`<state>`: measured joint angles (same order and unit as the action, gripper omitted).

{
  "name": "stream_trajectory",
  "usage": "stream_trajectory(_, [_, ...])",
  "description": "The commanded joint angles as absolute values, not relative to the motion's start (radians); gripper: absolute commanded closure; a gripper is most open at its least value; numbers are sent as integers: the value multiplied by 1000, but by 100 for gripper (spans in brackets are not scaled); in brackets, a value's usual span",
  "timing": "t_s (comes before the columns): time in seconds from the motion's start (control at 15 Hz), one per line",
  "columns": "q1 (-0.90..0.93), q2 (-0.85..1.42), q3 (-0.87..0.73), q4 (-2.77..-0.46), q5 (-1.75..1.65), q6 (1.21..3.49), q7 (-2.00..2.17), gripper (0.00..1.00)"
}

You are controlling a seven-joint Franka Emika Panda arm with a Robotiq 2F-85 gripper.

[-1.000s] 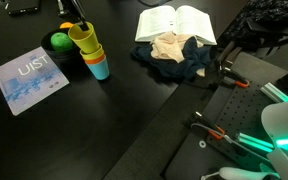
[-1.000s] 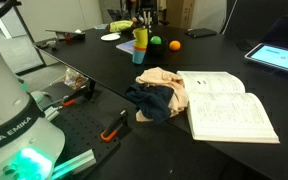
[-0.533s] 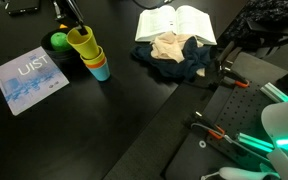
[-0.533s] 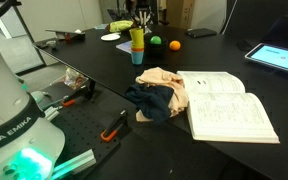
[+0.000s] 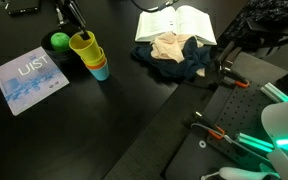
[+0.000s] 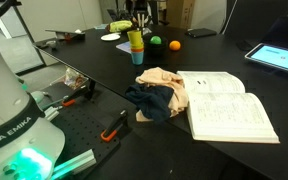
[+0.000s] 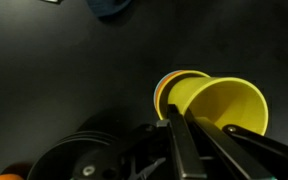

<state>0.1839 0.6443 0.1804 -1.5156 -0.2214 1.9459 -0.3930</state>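
A yellow cup [image 5: 83, 45] sits tilted on top of a stack with an orange cup [image 5: 94, 58] and a blue cup [image 5: 100, 70] on the black table. My gripper [image 5: 72, 18] comes down from above and is shut on the yellow cup's rim. In the wrist view one finger [image 7: 180, 140] lies outside the yellow cup [image 7: 227, 104] and the other reaches inside it; the orange rim [image 7: 165, 87] shows behind. The stack [image 6: 136, 45] and my gripper [image 6: 140, 14] stand at the far end of the table in an exterior view.
A green ball [image 5: 58, 42] lies beside the stack, an orange ball [image 6: 174, 44] further along. A blue booklet [image 5: 29, 78], an open book [image 5: 176, 22] and crumpled cloths [image 5: 179, 56] lie on the table. Orange-handled tools [image 5: 232, 80] rest near the robot base.
The yellow cup, held by my gripper, has moved a little lower and closer onto the stacked cups. Nothing else moved.
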Motion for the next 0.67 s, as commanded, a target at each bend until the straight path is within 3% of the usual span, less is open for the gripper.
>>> stream_trajectory(0.0, [177,612,185,-1556,-201,1941,-400,93])
stream_trajectory(0.33, [173,613,186,-1577,-200,1949,-403,97])
stream_trajectory(0.4, [172,614,187,-1578,-197,1948,-403,86])
stream_trajectory(0.47, [171,616,188,-1578,-195,1946,-405,68])
stream_trajectory(0.6, [171,620,187,-1579,-194,1945,-405,55])
